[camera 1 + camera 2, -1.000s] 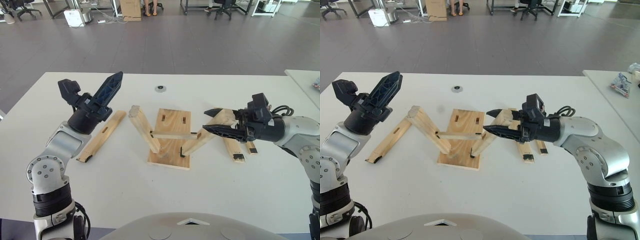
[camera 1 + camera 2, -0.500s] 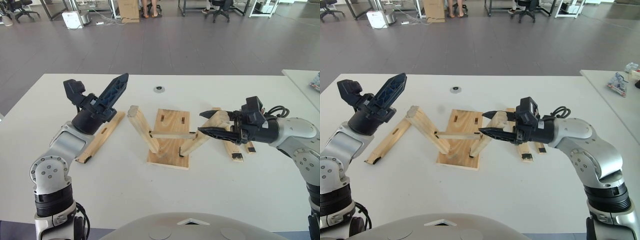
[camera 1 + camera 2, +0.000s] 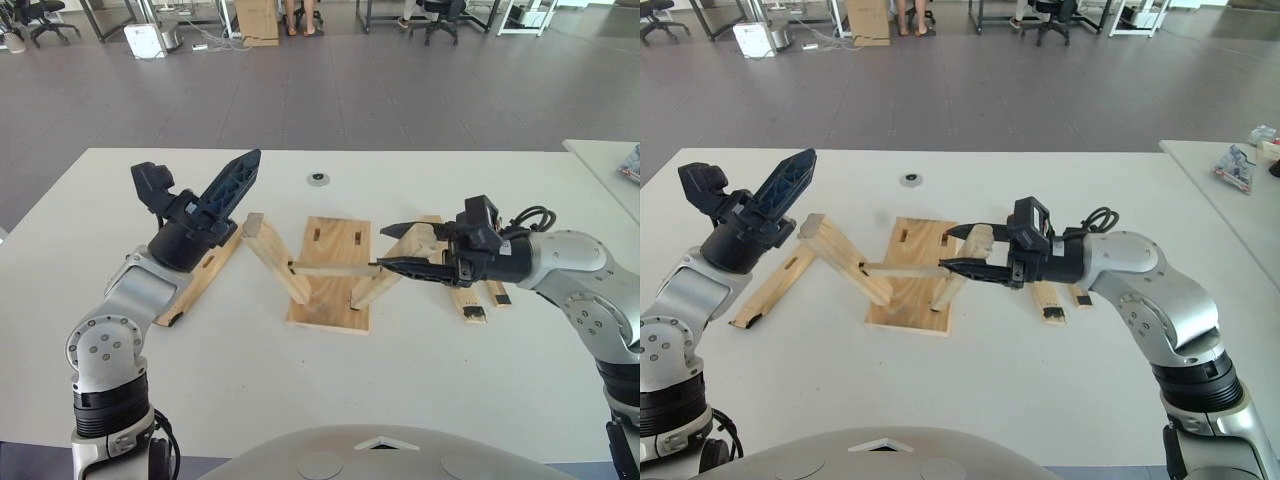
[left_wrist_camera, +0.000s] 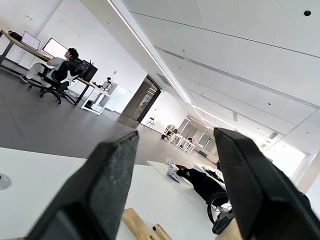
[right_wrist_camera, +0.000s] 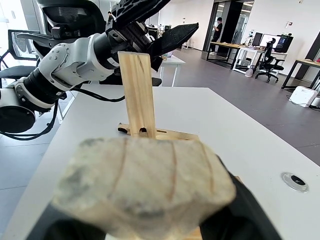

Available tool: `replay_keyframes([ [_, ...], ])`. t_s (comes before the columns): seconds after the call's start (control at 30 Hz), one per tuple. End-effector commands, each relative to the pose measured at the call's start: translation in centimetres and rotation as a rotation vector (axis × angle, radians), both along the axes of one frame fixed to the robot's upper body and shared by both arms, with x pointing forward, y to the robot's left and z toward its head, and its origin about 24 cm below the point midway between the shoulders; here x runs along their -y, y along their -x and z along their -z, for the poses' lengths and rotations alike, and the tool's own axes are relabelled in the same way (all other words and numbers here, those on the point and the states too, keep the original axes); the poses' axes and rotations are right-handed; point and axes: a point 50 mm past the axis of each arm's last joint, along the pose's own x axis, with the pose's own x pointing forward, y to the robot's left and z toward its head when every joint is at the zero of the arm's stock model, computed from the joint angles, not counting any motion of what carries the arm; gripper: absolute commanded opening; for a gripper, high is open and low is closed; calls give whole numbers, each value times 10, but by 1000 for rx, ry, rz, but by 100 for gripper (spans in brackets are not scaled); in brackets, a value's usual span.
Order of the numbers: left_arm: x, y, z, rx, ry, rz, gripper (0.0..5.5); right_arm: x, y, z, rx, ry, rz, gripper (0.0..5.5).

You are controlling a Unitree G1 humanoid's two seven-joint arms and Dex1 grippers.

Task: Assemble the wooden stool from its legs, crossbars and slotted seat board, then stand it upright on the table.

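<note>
My right hand [image 3: 380, 247] is clamped on one leg [image 3: 372, 288] of a half-built frame. That leg and a second leg [image 3: 272, 257], joined by a crossbar [image 3: 325, 268], rest on the seat board [image 3: 330, 311], which lies flat on the table [image 3: 420, 370]. My left hand [image 3: 243, 168] hangs above a loose leg [image 3: 195, 283], fingers wide apart, holding nothing. Spare pieces [image 3: 468, 300] lie just beside my right hand.

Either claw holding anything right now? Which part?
Right claw grips the propped leg at its raised end, one finger on each side. Left claw is open and holds nothing.
</note>
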Motion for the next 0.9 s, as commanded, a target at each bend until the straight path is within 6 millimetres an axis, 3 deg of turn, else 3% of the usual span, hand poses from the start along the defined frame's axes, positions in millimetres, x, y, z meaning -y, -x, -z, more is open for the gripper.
replay_keyframes([
  [0.03,1,1,-1,9,-2,-13,275,6,-5,22,-109,110,48,208],
  [0.37,3,0,0,10,-11,-15,275,6,-20,19,-78,120,115,208],
  [0.63,5,-3,-2,14,-15,-10,275,6,-34,2,-39,37,174,381],
  [0.73,6,-3,-3,15,-19,-7,275,14,-38,-3,6,52,197,431],
  [0.9,9,-4,-4,17,-18,-3,275,35,-57,-7,84,107,291,431],
])
